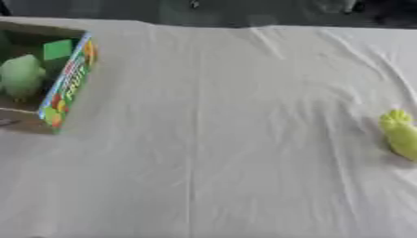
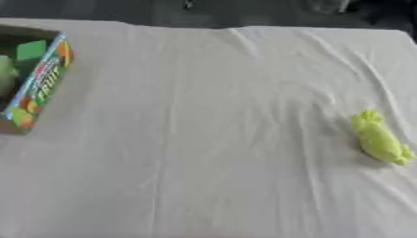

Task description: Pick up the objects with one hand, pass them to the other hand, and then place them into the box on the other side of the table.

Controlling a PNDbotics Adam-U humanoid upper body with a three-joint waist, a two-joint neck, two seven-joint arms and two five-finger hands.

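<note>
A yellow-green object (image 2: 380,138), long and lumpy with a small tuft at its upper end, lies on the white cloth at the right side of the table. At the far left stands an open cardboard box (image 1: 71,82) with a colourful printed side. Inside it rests a pale green rounded object (image 1: 21,76), and a green patch shows on the box's inner wall. Neither of my hands appears in either view.
A white wrinkled cloth (image 1: 211,139) covers the table, with folds running from the far right corner. The table's far edge (image 2: 244,27) meets a dark background.
</note>
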